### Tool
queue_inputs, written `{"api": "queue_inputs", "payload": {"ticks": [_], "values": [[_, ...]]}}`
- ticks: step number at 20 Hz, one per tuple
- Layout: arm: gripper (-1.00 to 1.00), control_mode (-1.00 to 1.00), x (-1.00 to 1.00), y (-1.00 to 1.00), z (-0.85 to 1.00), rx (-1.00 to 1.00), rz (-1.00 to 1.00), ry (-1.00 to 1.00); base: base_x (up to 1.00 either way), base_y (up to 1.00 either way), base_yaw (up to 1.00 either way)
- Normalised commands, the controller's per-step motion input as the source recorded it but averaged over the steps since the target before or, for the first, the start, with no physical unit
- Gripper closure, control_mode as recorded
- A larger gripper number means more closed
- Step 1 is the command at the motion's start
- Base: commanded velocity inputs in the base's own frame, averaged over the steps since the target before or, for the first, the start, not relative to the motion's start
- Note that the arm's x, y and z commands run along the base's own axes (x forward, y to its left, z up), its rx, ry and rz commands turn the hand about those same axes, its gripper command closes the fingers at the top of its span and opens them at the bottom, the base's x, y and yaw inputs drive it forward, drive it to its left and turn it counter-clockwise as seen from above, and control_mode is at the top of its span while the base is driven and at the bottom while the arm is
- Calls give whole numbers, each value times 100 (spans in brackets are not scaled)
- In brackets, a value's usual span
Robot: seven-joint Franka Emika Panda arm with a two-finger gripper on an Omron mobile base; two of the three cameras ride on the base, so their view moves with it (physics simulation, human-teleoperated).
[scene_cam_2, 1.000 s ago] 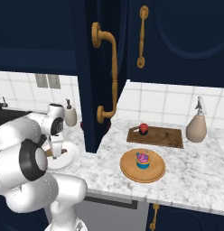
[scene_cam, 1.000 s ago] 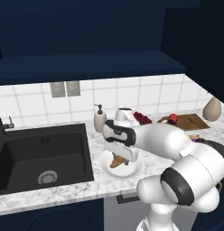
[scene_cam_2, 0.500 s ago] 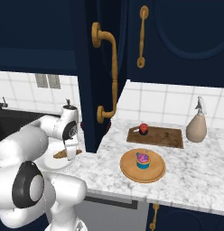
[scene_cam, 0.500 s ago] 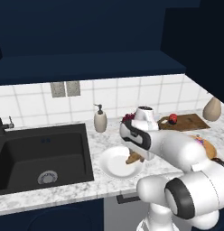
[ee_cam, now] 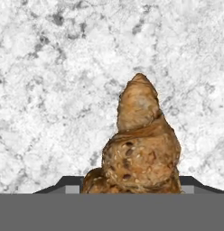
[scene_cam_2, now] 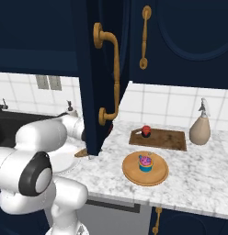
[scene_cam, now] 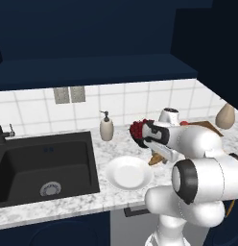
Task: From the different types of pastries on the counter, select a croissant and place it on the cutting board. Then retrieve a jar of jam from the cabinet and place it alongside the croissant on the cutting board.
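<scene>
The gripper (ee_cam: 132,191) is clamping the croissant (ee_cam: 138,144) at its base, carrying it above the marble bench (ee_cam: 50,90) so that it is clearing the white plate (scene_cam: 128,173). The cutting board (scene_cam_2: 164,139) is lying well apart, already bearing the jam jar (scene_cam_2: 146,131).

white tiled wall (scene_cam: 135,98) with grey outlets (scene_cam: 69,94) behind a black sink (scene_cam: 41,166); brass handles (scene_cam_2: 112,78) on tall navy doors (scene_cam_2: 187,41); even, soft light.
</scene>
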Motion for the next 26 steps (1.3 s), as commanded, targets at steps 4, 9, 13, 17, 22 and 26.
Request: {"api": "queue_inputs", "payload": {"ticks": [4,9,13,17,22,26], "values": [[100,-100,16,-77,14,-4,0,-10,0,0,0],[100,-100,18,-53,4,-3,0,-11,0,0,0],[100,-100,54,-27,-9,-1,0,-7,0,0,0],[100,-100,47,-55,-3,-3,0,-13,0,0,0],[100,-100,37,-69,12,-2,0,-14,0,0,0],[100,-100,62,-54,0,0,0,-3,0,0,0]]}}
